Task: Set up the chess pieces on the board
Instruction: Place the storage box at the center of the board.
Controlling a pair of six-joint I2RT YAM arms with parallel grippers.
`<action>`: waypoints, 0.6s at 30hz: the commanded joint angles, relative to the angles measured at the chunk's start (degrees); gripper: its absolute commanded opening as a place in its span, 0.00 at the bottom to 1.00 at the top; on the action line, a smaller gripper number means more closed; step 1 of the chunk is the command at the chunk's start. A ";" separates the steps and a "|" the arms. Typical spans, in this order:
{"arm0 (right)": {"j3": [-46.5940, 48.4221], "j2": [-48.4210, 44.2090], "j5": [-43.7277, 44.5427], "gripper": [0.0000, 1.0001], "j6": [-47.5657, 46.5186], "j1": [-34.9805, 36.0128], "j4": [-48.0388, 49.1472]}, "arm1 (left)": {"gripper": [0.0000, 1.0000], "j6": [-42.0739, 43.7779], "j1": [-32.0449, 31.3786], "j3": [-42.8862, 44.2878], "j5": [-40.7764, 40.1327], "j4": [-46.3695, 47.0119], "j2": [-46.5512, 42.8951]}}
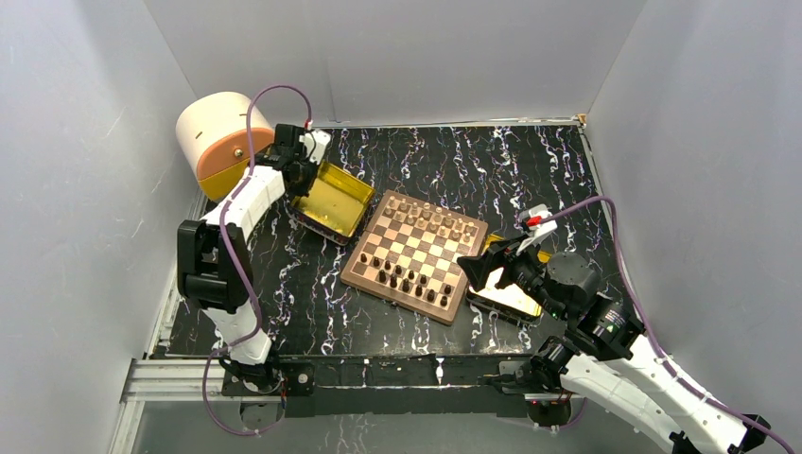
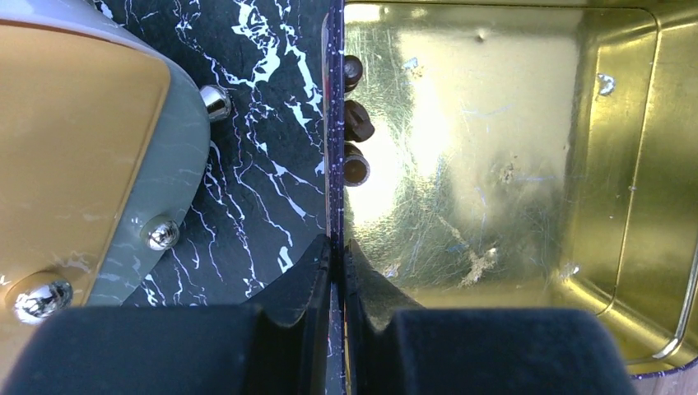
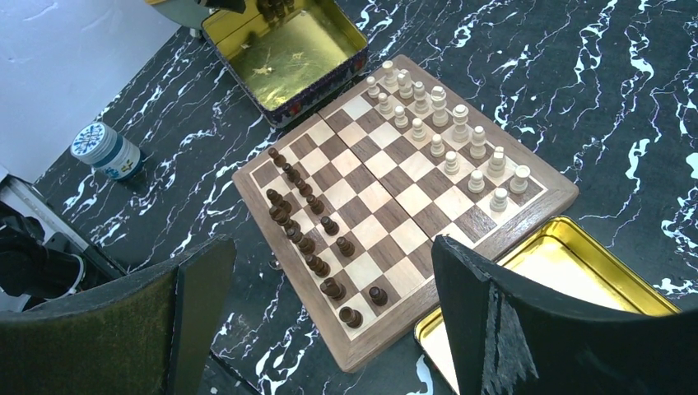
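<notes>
Chess pieces (image 2: 356, 123) just ahead of the left end effector (image 2: 337, 251), clenched on the wall of the gold tin (image 2: 510, 164), could scatter if it tips sharply; right end effector (image 3: 329, 276) gapes released.

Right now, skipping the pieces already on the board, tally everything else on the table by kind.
Gold tins: 2, the left tin and the right tin
Chessboard: 1
Dark pieces seen in the left tin: 3
Peach cylinder: 1
Blue-and-white jar: 1
Total: 8
</notes>
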 commanded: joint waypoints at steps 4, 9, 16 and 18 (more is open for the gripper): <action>2.16 -1.01 1.28 0.99 -0.83 0.25 2.62 | 0.00 -1.31 0.75 -3.22 4.74 5.67 0.04; 1.93 -1.11 1.52 0.99 -0.36 0.22 2.44 | 0.00 0.17 0.75 -4.80 8.62 7.41 0.74; 1.83 -2.39 2.09 0.99 0.12 0.24 1.81 | 0.04 3.19 0.75 -4.01 4.41 7.25 2.78; 1.99 -2.62 2.25 0.99 -0.03 0.22 1.65 | 0.13 3.11 0.77 -3.41 3.14 7.20 3.10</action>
